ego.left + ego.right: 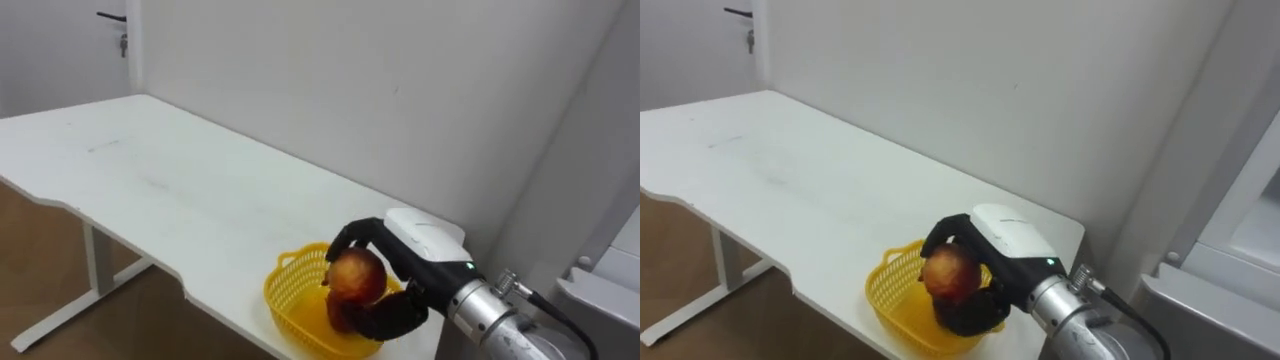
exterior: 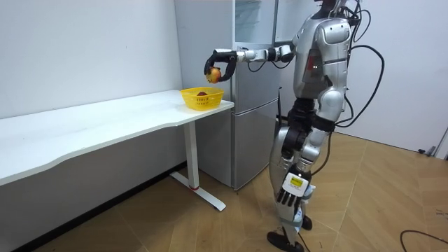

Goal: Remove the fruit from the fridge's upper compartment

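While the robot stands upright beside the fridge [image 2: 252, 126], its right arm is stretched out level toward the end of the table [image 1: 150, 170], and look at that right hand [image 1: 405, 262]: dark fingers curled over the top and thumb tucked underneath, clamped on the apple [image 1: 355, 275]. That red and yellow apple sits firmly in the grasp, hanging right above the basket [image 1: 285, 290], clear of its rim in the room view and not resting on anything. From the head camera it overlaps the basket's near side, so how high it floats reads better from across the room. Yellow, oblong and open-weave, the basket sits on the white tabletop at the very end nearest the fridge, close to the front edge. Something dark red lies inside it, too small to name. Nothing else is on the tabletop, which runs along a pale wall [image 1: 400, 80]. Down by the robot's thigh hangs the left hand [image 2: 288, 194], idle and open. Wood floor [image 2: 364, 196] under its feet.
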Controlling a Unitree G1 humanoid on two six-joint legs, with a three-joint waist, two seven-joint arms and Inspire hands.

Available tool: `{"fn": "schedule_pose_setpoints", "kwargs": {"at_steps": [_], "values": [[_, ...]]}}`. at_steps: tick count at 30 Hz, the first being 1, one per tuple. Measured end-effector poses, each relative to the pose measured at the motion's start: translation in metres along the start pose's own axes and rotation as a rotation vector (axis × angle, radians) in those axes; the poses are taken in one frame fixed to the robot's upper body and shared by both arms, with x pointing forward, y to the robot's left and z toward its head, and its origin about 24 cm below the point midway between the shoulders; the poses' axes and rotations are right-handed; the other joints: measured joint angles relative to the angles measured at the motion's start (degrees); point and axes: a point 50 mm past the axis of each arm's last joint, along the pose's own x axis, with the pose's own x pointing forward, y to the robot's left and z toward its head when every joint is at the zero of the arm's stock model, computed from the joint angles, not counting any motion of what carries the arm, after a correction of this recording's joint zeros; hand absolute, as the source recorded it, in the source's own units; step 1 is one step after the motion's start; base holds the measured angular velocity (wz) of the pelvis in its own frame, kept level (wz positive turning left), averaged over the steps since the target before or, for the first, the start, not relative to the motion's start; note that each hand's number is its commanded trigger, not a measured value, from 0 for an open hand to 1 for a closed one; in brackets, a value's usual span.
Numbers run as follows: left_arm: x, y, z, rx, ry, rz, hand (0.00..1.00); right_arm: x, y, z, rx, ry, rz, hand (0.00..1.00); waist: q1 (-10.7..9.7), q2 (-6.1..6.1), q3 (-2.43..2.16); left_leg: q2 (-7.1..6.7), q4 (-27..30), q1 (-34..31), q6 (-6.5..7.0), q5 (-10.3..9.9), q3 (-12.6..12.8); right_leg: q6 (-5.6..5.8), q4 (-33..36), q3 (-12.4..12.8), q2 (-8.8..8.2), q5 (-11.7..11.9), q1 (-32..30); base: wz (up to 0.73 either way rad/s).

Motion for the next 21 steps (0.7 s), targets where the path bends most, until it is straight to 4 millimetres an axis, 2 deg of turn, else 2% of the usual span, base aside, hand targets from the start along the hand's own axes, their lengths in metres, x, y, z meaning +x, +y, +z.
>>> {"fn": "schedule_pose_setpoints", "kwargs": {"at_steps": [10,15,16,17,18,21], "values": [[0.000,0.005,0.005,0.021,-0.004,0.024,0.00,0.000,0.001,-0.005,0.002,0.032,-0.007,1.00,0.49,-0.48,-0.02,-0.50,1.48,-2.89,-0.01,0.00,-1.31,0.00,0.05,-1.35,-0.29,0.00,-1.71,0.07],[0.000,0.006,0.004,0.019,0.008,0.038,0.00,-0.001,0.012,-0.009,0.003,0.057,0.039,1.00,0.95,-0.60,0.01,-0.51,1.53,-2.90,-0.01,0.00,-1.31,0.00,0.08,-1.40,-0.31,0.00,-1.68,0.00],[0.000,0.006,0.005,0.021,0.006,0.039,0.00,-0.002,0.015,-0.011,0.002,0.070,0.053,0.82,1.07,-0.59,0.02,-0.51,1.52,-2.90,-0.01,0.00,-1.31,0.00,0.09,-1.40,-0.33,0.00,-1.71,0.00],[0.000,0.006,0.005,0.024,0.005,0.039,0.00,-0.003,0.018,-0.014,0.001,0.086,0.066,0.12,1.17,-0.57,0.04,-0.50,1.53,-2.93,0.00,0.00,-1.38,0.00,0.09,-1.40,-0.34,0.00,-1.74,0.00],[0.000,0.006,0.006,0.026,0.003,0.038,0.00,-0.003,0.019,-0.015,0.001,0.093,0.070,0.00,1.22,-0.57,0.04,-0.50,1.54,-2.99,0.00,-0.01,-1.39,0.00,0.09,-1.40,-0.35,0.00,-1.78,0.00],[0.000,0.006,0.007,0.033,-0.002,0.038,0.00,-0.004,0.020,-0.018,-0.001,0.107,0.076,0.00,0.91,-0.72,-0.05,-0.51,1.59,-3.38,0.00,-0.01,-1.40,0.00,0.08,-1.41,-0.31,0.00,-2.05,0.00]]}}
